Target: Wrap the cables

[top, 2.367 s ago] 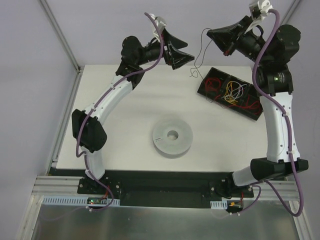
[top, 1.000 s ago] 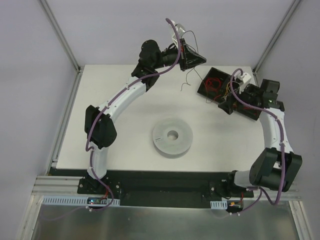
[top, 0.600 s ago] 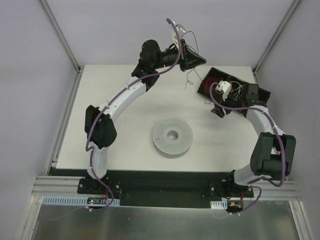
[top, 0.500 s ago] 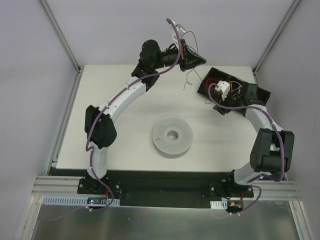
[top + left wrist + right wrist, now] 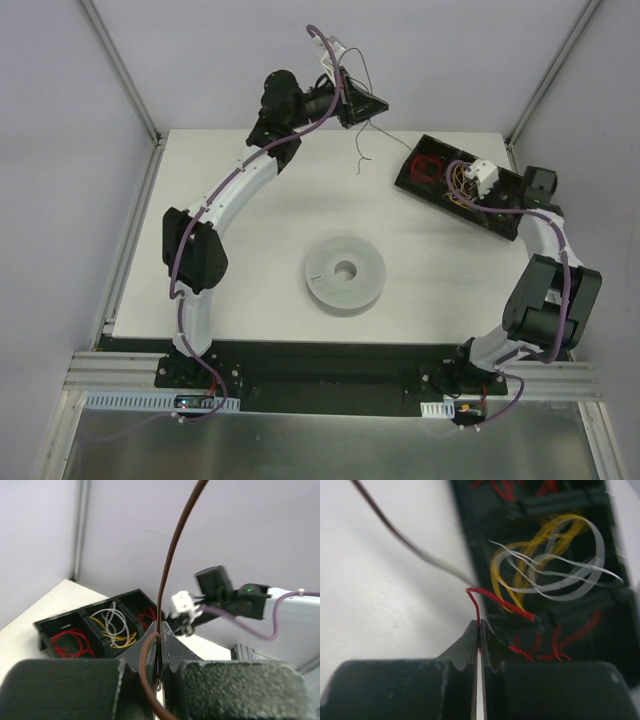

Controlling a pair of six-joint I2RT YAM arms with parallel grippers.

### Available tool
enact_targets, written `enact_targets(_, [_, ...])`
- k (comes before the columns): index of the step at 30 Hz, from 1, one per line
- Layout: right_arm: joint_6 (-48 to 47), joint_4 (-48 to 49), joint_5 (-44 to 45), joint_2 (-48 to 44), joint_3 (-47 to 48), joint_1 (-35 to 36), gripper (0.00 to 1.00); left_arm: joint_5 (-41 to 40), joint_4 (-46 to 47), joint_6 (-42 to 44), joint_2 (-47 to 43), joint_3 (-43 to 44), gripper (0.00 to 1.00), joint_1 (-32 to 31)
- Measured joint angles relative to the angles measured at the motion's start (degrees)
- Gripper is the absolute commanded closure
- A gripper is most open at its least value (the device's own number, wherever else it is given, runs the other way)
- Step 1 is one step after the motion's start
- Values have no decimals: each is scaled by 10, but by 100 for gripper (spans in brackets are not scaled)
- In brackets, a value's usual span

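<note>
Lifting back toward the far-left of the table (image 5: 250, 260), the left gripper (image 5: 161, 630) has drawn away from the tray. Its jaws are pressed together on the dark brown wire (image 5: 167, 565), which arcs up from the pinch. In the overhead view its free end dangles above the tabletop near the far edge. That probably leaves less slack between wire and tray, which should help in bringing the strand down to the grey spool (image 5: 368, 270), standing alone mid-table with bare surface all round it.

Further right, the right gripper (image 5: 479, 625) was gaping a second ago and has snapped closed. Its tips now nip a red wire (image 5: 500, 601) at the wall of the black compartment tray (image 5: 472, 545), just beside the yellow and white coils (image 5: 520, 555). A second strand seems secured, though the hold looks thin. Room is tight there: tray wall and neighbouring loops could snag, and the enclosure post stands close behind.
</note>
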Motion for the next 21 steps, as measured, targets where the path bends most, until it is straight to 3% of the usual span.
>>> enact_targets(9, [28, -45, 0, 25, 190, -141, 100, -14, -22, -13, -46, -12, 100, 82])
enact_targets(21, [159, -52, -6, 142, 296, -140, 100, 4, -3, -16, -188, -167, 100, 80])
